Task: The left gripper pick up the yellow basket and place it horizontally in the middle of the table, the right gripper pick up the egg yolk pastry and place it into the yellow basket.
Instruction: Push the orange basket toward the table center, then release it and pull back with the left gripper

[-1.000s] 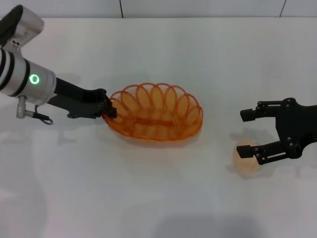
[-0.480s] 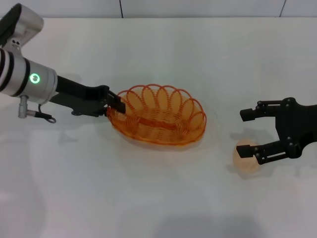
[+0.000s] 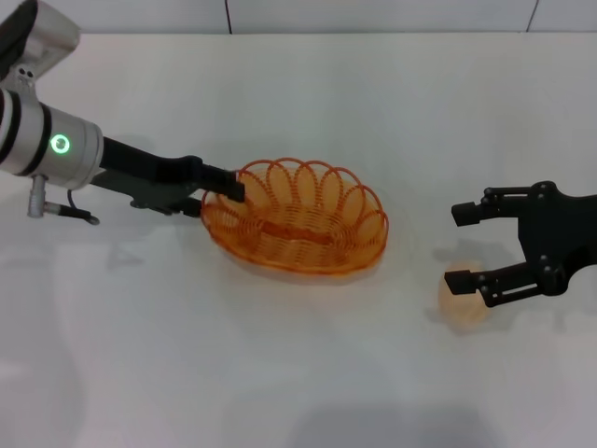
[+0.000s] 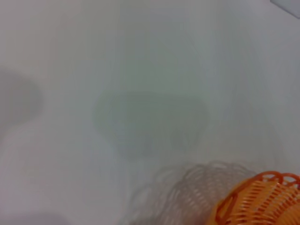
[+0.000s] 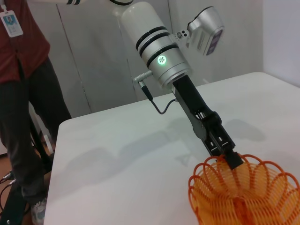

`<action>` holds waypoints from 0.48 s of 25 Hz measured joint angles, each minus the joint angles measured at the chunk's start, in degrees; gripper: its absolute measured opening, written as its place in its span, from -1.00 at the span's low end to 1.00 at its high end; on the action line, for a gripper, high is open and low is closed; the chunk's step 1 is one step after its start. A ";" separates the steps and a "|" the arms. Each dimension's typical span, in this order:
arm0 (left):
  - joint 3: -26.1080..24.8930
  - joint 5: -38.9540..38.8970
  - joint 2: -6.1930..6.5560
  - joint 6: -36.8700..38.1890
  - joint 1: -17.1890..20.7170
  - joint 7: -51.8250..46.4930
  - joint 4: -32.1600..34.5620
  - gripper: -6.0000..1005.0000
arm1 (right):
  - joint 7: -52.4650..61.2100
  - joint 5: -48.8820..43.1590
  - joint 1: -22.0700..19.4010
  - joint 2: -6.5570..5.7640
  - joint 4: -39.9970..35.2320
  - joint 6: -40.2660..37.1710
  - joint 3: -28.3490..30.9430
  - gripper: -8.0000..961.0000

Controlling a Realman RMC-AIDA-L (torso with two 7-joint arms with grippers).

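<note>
The yellow basket point(image 3: 297, 218) sits upright near the middle of the white table point(image 3: 298, 373), its long axis running left to right and its scalloped rim facing up. The left gripper point(image 3: 229, 187) reaches in from the robot's left and meets the basket's left rim; its fingers are opening around that rim, one tip inside the basket, as the right wrist view also indicates point(image 5: 232, 159). The left wrist view shows only a part of the basket point(image 4: 260, 201) over bare table. The right gripper point(image 3: 471, 248) hangs well to the right of the basket with its jaws spread wide; the egg yolk pastry point(image 3: 464, 297) lies on the table beneath its lower finger, ungripped. A person in red point(image 5: 21, 93) stands beyond the table.
</note>
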 joint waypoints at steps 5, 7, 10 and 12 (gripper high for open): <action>-0.11 -0.68 0.33 0.07 0.13 1.36 2.87 0.55 | 0.08 0.07 0.01 0.00 0.00 0.07 -0.04 0.81; -0.14 -1.54 0.68 0.16 0.14 2.45 4.12 0.61 | 0.09 0.26 0.01 0.00 0.00 0.15 -0.08 0.81; -0.19 -3.56 0.94 0.02 0.48 4.61 6.97 0.70 | 0.09 0.53 0.01 0.00 0.00 0.22 -0.02 0.81; -0.24 -5.32 1.03 -0.18 1.11 6.18 9.21 0.76 | 0.09 0.76 -0.02 0.00 0.00 0.31 0.14 0.81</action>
